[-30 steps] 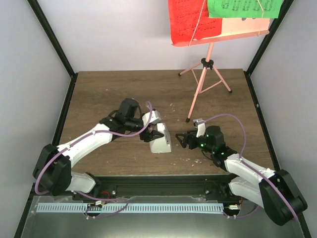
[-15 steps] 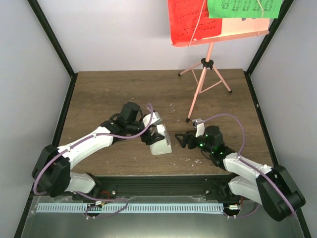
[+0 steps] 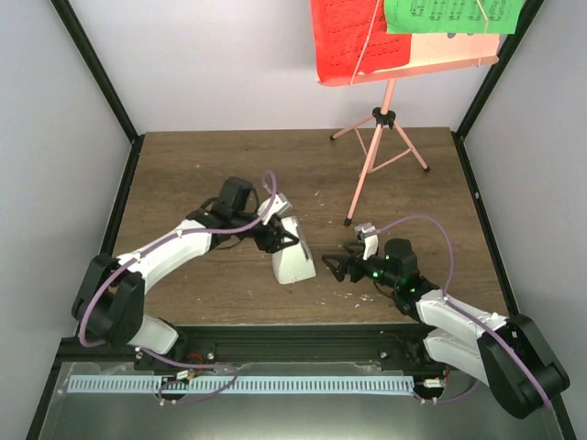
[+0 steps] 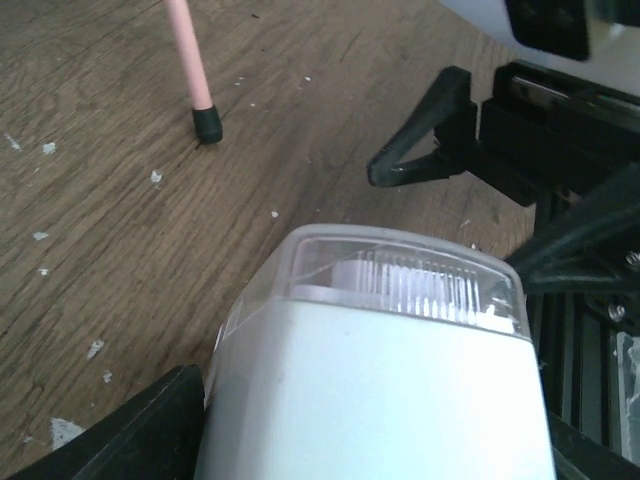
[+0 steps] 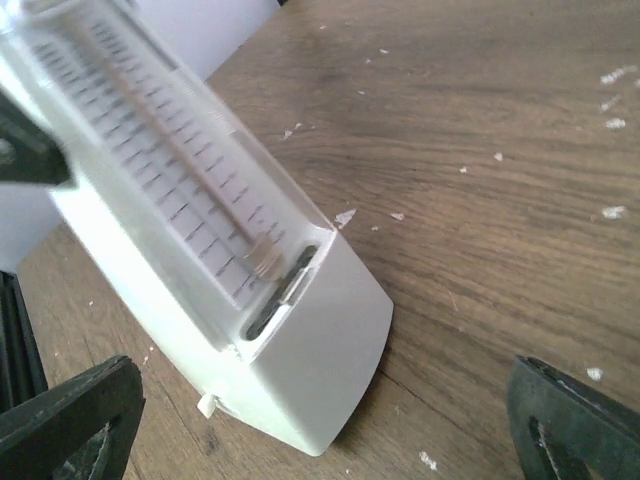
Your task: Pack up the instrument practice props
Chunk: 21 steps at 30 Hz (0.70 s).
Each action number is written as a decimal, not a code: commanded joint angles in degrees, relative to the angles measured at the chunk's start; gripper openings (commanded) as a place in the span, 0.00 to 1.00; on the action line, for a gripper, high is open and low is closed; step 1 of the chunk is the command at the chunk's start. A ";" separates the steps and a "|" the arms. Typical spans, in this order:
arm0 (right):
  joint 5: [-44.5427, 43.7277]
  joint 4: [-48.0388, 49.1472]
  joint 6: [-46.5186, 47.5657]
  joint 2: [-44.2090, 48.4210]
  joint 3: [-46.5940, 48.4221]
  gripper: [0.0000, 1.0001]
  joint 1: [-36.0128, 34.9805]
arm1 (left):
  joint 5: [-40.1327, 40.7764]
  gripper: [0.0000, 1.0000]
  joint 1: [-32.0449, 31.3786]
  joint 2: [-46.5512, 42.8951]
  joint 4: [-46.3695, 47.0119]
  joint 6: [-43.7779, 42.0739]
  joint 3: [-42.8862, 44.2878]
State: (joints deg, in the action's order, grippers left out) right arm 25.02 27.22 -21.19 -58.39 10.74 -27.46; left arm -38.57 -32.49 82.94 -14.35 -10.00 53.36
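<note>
I see my left gripper point(image 3: 277, 236) clamped on the upper end of the metronome point(image 3: 294, 260), which leans tilted on the table point(image 3: 183, 174). Just right of the metronome, my right gripper point(image 3: 336, 267) gapes wide, holding nothing. Farther right, behind the metronome, stands the pink music stand point(image 3: 386, 119), carrying the red page point(image 3: 353, 37) and the green page point(image 3: 449, 14).

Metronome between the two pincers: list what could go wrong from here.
The metronome leans tilted in the left pincer; it may slip or topple. The open right pincer sits close beside it and could knock it. The music stand foot is near, so a swing might snag it.
</note>
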 commanded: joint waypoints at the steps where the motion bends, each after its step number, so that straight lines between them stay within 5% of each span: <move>1: 2.15 1.42 7.36 0.29 3.72 1.00 -0.83 | -5.89 0.60 2.29 3.01 -2.55 2.56 5.19; 6: 1.41 2.80 12.32 -3.56 5.80 1.00 -3.52 | -4.59 0.59 5.38 4.84 -4.66 4.10 7.46; 13: -10.26 -0.14 16.34 -17.01 11.44 1.00 -15.63 | -3.28 0.58 6.30 5.30 -4.87 3.80 7.59; 21: -18.61 -3.30 17.92 -26.77 16.62 1.00 -19.82 | -3.95 0.58 6.30 5.70 -5.09 3.42 7.64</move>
State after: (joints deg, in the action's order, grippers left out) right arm 12.78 25.96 -5.58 -81.80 23.40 -45.78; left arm -41.23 -26.26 87.96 -18.96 -6.37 59.68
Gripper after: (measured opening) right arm 0.998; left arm 0.631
